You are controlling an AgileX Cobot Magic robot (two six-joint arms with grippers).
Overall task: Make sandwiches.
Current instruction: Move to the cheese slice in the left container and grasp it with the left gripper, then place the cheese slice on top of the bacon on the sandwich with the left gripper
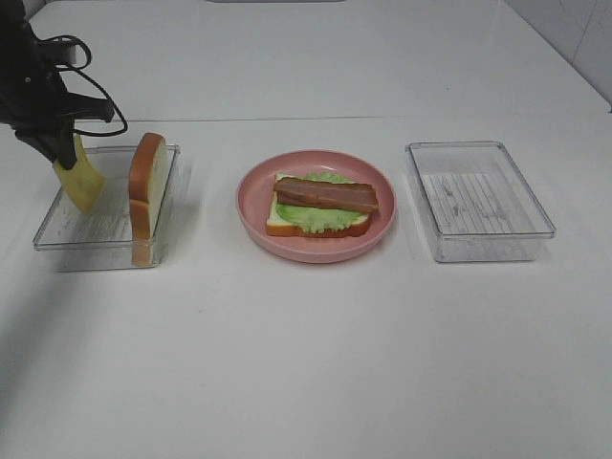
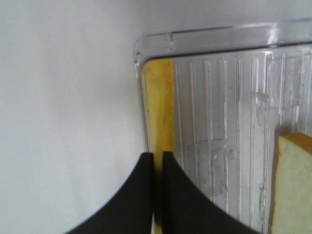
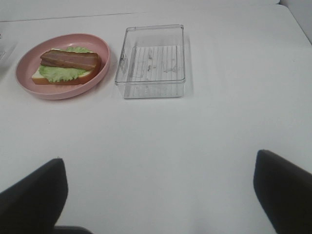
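My left gripper (image 1: pixel 62 153) (image 2: pixel 158 155) is shut on the yellow cheese square (image 1: pixel 81 182) (image 2: pixel 162 112), which hangs tilted over the left clear tray (image 1: pixel 57 244) (image 2: pixel 204 36). A bread slice (image 1: pixel 150 182) (image 2: pixel 292 185) stands on edge against that tray's right wall. On the pink plate (image 1: pixel 316 251) (image 3: pixel 63 92) lies a bread slice (image 1: pixel 287 228) topped with lettuce (image 1: pixel 325 218) and bacon strips (image 1: pixel 325 194) (image 3: pixel 68 59). My right gripper (image 3: pixel 158 156) is open over bare table, well back from the plate, and does not show in the exterior high view.
A second clear tray (image 1: pixel 483 145) (image 3: pixel 151 61) sits to the right of the plate with nothing in it. White table surface (image 1: pixel 306 363) stretches in front of the plate and trays.
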